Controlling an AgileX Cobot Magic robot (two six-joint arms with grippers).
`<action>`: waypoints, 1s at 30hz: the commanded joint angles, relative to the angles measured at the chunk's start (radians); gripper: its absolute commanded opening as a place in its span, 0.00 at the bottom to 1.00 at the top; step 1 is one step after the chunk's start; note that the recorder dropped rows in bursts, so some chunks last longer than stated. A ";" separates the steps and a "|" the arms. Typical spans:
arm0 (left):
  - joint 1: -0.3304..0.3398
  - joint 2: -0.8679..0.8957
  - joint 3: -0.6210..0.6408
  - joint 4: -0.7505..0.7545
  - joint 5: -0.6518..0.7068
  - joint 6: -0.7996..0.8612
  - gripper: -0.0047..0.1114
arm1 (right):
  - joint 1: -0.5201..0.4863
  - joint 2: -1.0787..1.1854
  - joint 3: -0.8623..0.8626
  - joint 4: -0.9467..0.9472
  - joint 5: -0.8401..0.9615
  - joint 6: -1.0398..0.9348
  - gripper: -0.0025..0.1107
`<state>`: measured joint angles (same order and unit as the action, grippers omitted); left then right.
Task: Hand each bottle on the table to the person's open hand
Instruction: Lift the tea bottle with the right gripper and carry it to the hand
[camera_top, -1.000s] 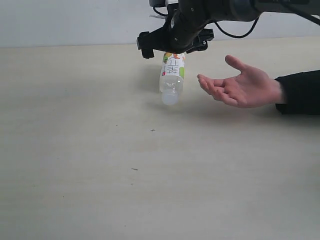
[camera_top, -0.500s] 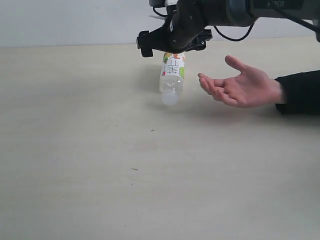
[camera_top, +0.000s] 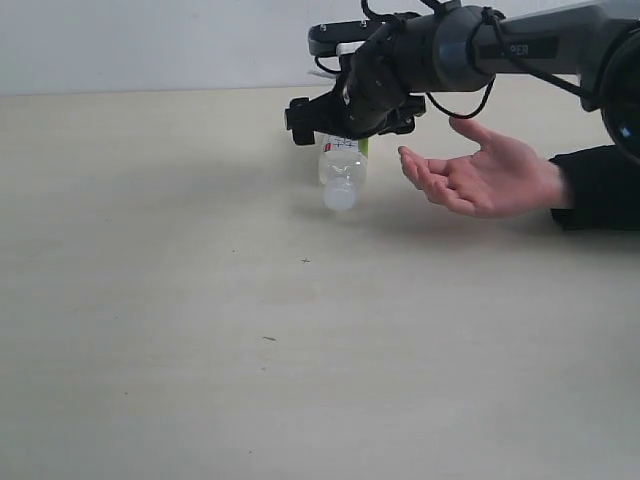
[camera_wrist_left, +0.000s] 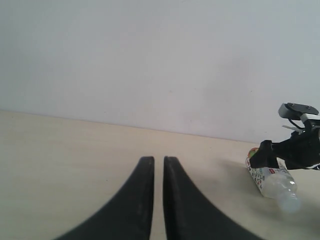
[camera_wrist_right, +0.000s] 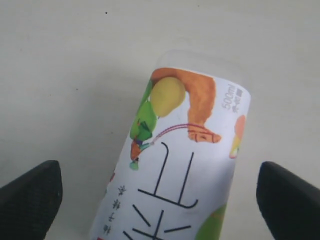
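Note:
One clear bottle (camera_top: 343, 172) with a white-green label lies on its side on the table (camera_top: 200, 300), its white cap pointing toward the front. My right gripper (camera_top: 350, 125) hangs low over the bottle's label end, open, one finger on each side and neither touching it. In the right wrist view the bottle (camera_wrist_right: 180, 175) lies between the wide-apart fingertips of that gripper (camera_wrist_right: 160, 200). The person's open hand (camera_top: 480, 175) waits palm up just right of the bottle. My left gripper (camera_wrist_left: 154, 162) is shut with nothing in it, far from the bottle (camera_wrist_left: 272, 180).
The person's black sleeve (camera_top: 600, 185) rests on the table at the right edge. A pale wall (camera_top: 150, 40) runs behind the table's far edge. A few tiny dark specks (camera_top: 268, 338) mark the table surface.
My right gripper has come down and slightly right, from above the bottle to around its label end, still open. The bottle and the hand have not moved.

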<state>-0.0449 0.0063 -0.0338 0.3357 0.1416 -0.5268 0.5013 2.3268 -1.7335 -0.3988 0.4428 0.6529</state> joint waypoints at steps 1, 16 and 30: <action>-0.007 -0.006 -0.001 0.001 -0.001 -0.001 0.12 | -0.003 0.010 -0.009 -0.012 -0.011 0.005 0.95; -0.007 -0.006 -0.001 0.001 -0.001 -0.001 0.12 | -0.001 -0.039 -0.009 -0.012 -0.005 0.001 0.02; -0.007 -0.006 -0.001 0.001 -0.001 -0.001 0.12 | -0.001 -0.325 0.017 0.099 0.296 -0.216 0.02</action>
<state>-0.0449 0.0063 -0.0338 0.3357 0.1416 -0.5268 0.5013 2.0581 -1.7335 -0.3121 0.6752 0.4787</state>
